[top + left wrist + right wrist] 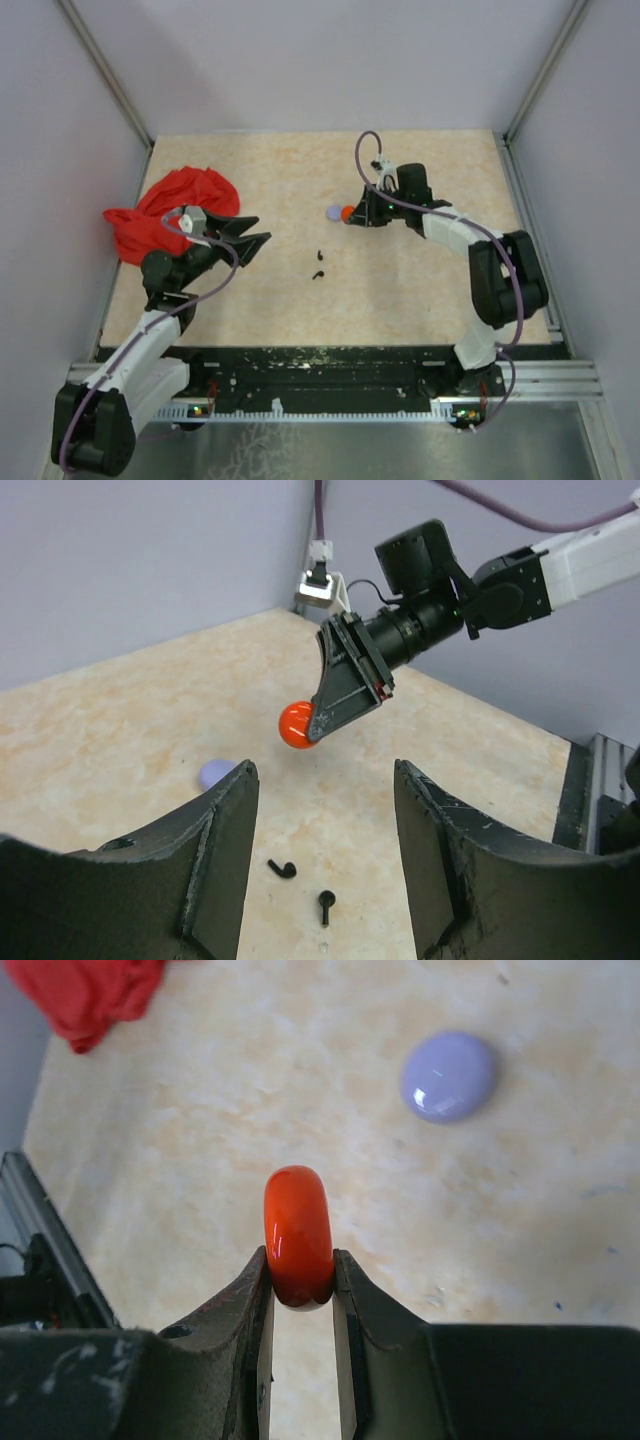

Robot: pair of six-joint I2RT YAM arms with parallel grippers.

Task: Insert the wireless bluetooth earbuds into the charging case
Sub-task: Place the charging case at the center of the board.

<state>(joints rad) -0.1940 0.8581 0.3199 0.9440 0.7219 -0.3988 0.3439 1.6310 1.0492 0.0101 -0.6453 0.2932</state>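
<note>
Two tiny black earbuds [319,264] lie loose on the table mid-centre; in the left wrist view they are one hooked [283,868] and one straight [326,904], on the table between and below my left fingers. My right gripper [357,215] is shut on a round glossy orange case [347,213], held edge-on above the table [298,1230]; it also shows in the left wrist view [296,725]. My left gripper [258,232] is open and empty [320,775], left of the earbuds and pointing towards them.
A lavender round disc [333,212] lies flat on the table just left of the orange case [449,1076] [217,773]. A crumpled red cloth [170,210] lies at the left edge behind my left arm. Walls enclose the table.
</note>
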